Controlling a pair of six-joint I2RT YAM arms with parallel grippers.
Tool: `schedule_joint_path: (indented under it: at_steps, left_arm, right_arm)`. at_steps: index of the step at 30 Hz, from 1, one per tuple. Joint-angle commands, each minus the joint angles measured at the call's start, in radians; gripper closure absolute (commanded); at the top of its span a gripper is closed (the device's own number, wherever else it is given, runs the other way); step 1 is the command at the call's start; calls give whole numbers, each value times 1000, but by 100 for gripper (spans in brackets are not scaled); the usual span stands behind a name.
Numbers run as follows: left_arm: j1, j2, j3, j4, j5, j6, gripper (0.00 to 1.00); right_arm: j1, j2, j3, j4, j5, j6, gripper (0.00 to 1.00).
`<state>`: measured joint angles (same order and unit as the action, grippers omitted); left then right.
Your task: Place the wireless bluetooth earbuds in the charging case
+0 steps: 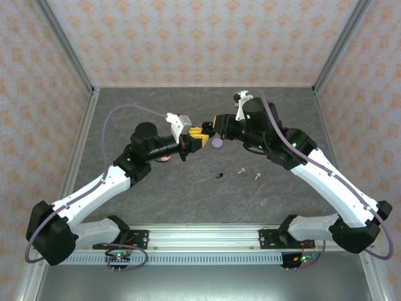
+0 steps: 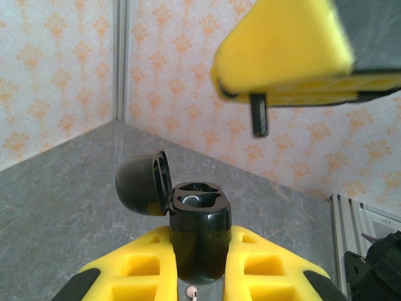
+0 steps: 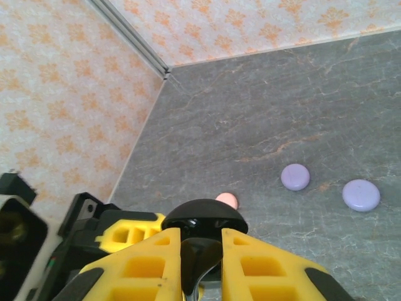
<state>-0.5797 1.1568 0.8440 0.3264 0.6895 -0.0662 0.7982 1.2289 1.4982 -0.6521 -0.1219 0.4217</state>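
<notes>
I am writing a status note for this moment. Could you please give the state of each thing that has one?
black charging case: lid open, upright, gripped.
left end effector: shut on the case.
black earbud: gripped above the case, not yet inserted.
right end effector: shut on that earbud.
pink earbuds: loose on the table.
lilac pucks: closed, flat on the table.
</notes>
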Motion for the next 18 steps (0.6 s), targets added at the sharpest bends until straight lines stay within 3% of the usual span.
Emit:
schedule_joint_path:
  at_steps: [1,18]
  left_arm:
    - [-12,3,51,45,-24,24,100]
    - [-25,11,69,13,-27,27,100]
  right_arm:
    - [9,6,1,-1,46,-28,82]
    - [9,37,-32,0,29,-31,82]
